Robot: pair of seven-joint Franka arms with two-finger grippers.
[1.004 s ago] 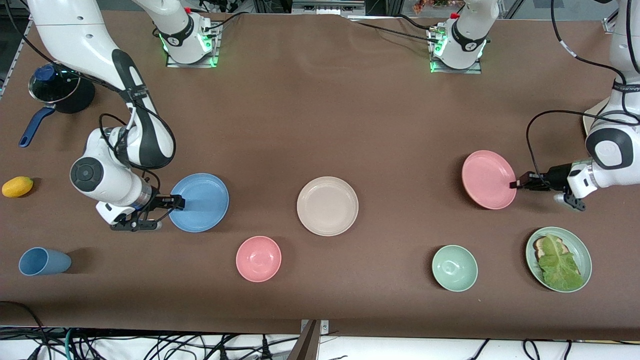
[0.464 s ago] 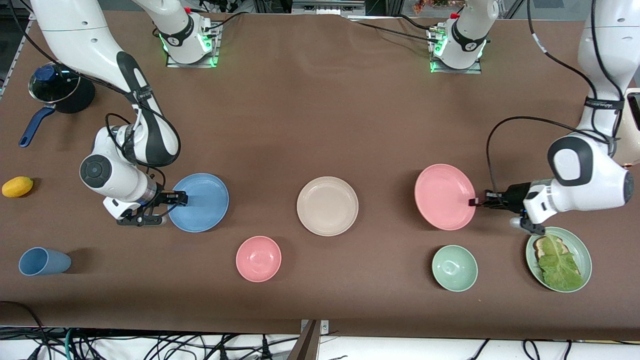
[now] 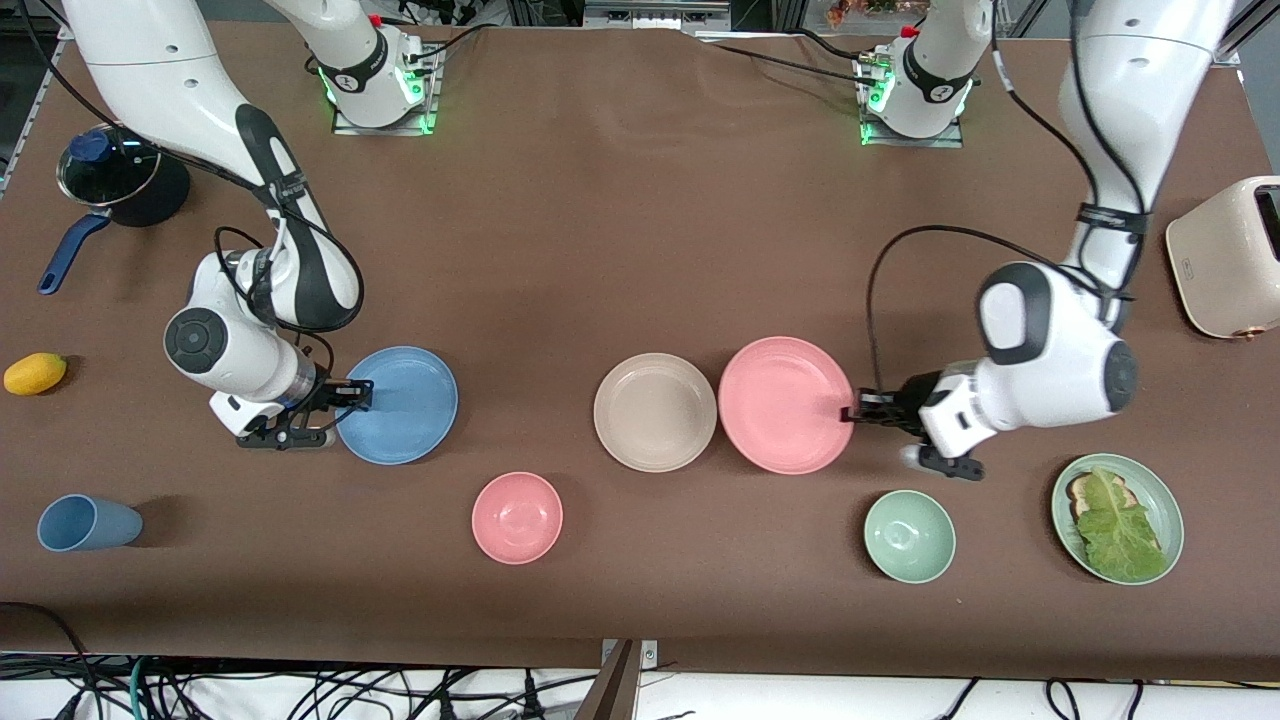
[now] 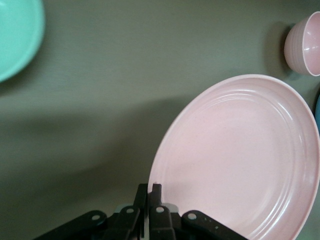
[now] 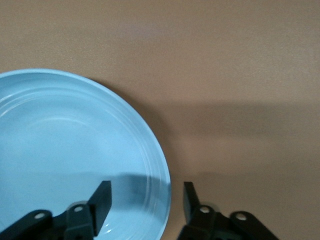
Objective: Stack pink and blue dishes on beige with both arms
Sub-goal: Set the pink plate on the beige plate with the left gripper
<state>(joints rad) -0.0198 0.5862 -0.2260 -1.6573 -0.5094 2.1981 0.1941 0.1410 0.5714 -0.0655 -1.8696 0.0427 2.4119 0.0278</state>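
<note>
The beige plate (image 3: pixel 655 411) lies at the middle of the table. Right beside it, toward the left arm's end, is the pale pink plate (image 3: pixel 785 405) (image 4: pixel 240 160), a little off the table, its shadow showing under it. My left gripper (image 3: pixel 850 414) (image 4: pixel 149 189) is shut on its rim. The sky blue plate (image 3: pixel 400 405) (image 5: pixel 65 160) rests flat toward the right arm's end. My right gripper (image 3: pixel 350 397) (image 5: pixel 145 195) is open astride its rim, one finger over the plate and one outside it.
A pink bowl (image 3: pixel 517 517) (image 4: pixel 304 44), green bowl (image 3: pixel 909 536) and green plate of lettuce and toast (image 3: pixel 1117 517) lie nearer the camera. A blue cup (image 3: pixel 88 523), yellow fruit (image 3: pixel 35 373), lidded pot (image 3: pixel 120 175) and cream toaster (image 3: pixel 1225 256) stand at the table's ends.
My left arm has carried the pink plate from its end of the table up beside the beige plate. My right gripper has stayed at the blue plate's rim, shifting only slightly.
</note>
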